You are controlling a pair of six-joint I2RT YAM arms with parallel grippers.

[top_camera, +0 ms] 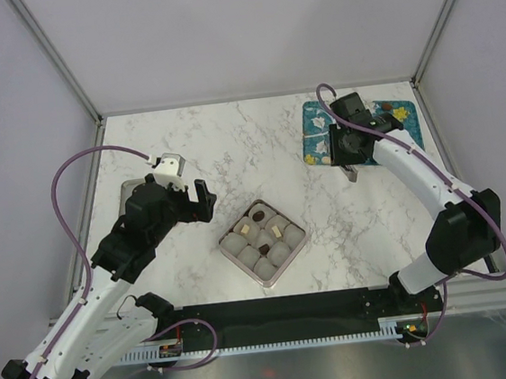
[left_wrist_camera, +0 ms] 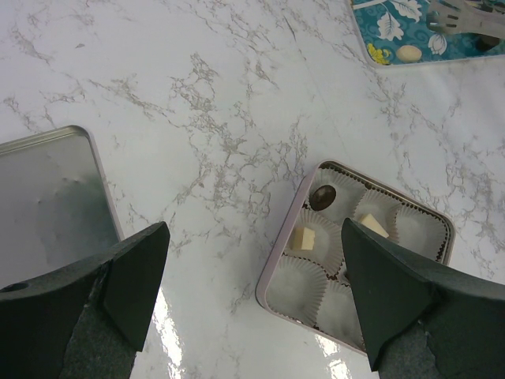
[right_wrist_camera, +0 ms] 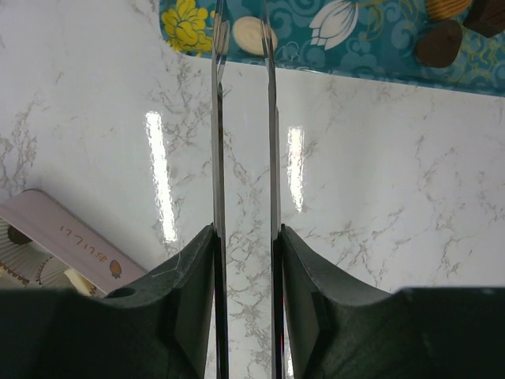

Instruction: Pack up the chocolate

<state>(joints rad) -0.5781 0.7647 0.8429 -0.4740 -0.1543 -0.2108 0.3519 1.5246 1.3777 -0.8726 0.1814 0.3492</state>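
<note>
Marbled white bench [top_camera: 230, 147], far right corner: right pincer [right_wrist_camera: 245, 237] clamped on thin metal tongs [right_wrist_camera: 215, 142] aimed at cream-white oval chocolate [right_wrist_camera: 248, 35]; left pincer [left_wrist_camera: 252, 237] agape. Could squirt free if nipped off-centre.

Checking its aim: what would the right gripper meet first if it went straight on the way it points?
Most likely the cream-white chocolate on the teal mat, seen between the tongs the right gripper holds; their height above it is unclear.

White arms [top_camera: 78, 315] with black joints [top_camera: 461, 231] — purple cables [top_camera: 95, 151], dark wedge-shaped fingers [left_wrist_camera: 134, 276]
</note>
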